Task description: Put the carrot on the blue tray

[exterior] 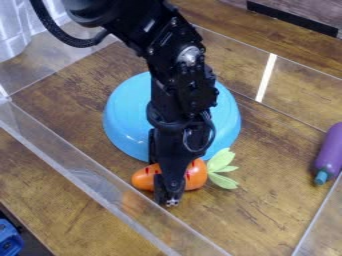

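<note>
The carrot [171, 178] lies on the wooden table [80, 90], just beside the near rim of the blue tray [127, 115], with its pale green leaves [221, 166] pointing right. The gripper [170, 192] is down over the middle of the carrot, hiding the centre so that orange shows on either side of it. The fingers seem to straddle the carrot, but whether they have closed on it or stand apart I cannot tell; the dark metal blocks the contact.

The main risk, as I judge it, is a poor hold. The carrot is small, rounded and tapered, so a grip that sits off its middle could let it swing or slip out during the lift. If the fingers press down instead of squeezing, the carrot could roll toward the clear plastic wall [94, 170] that runs close along the near side. The tray's raised rim is right behind, so a low carry could knock the carrot against it or push the tray away.

The arm [181, 85] comes down from the upper left, bends over the tray and ends with the wrist pointing almost straight down, covering much of the tray's middle. A purple toy [329, 152] lies well apart at the right edge.
</note>
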Tool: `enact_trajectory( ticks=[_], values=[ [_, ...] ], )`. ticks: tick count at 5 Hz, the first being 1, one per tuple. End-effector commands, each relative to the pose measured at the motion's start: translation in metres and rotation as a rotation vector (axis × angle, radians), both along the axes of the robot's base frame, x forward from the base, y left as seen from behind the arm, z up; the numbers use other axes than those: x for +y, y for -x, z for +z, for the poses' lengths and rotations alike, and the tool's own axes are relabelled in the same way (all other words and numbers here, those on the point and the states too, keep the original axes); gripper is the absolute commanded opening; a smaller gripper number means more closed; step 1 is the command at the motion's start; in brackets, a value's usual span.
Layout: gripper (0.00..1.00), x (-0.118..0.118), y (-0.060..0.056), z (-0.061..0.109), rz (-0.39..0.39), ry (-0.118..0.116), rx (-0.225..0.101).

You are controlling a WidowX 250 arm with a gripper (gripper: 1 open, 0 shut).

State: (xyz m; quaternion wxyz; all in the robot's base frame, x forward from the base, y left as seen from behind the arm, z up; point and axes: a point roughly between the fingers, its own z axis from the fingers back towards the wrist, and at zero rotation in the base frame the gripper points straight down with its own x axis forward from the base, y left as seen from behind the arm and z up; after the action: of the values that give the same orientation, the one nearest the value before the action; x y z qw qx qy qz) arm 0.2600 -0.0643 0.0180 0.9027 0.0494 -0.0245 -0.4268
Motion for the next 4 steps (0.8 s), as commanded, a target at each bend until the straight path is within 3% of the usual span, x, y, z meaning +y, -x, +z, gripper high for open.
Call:
enact_trajectory(
  ticks=[1, 4],
  values=[
    [0.00, -0.0023, -0.0016, 0.0107, -0.009, 0.019, -0.041],
    [0.00, -0.0024, -0.0022, 0.0133, -0.002, 0.036, -0.053]
  ],
)
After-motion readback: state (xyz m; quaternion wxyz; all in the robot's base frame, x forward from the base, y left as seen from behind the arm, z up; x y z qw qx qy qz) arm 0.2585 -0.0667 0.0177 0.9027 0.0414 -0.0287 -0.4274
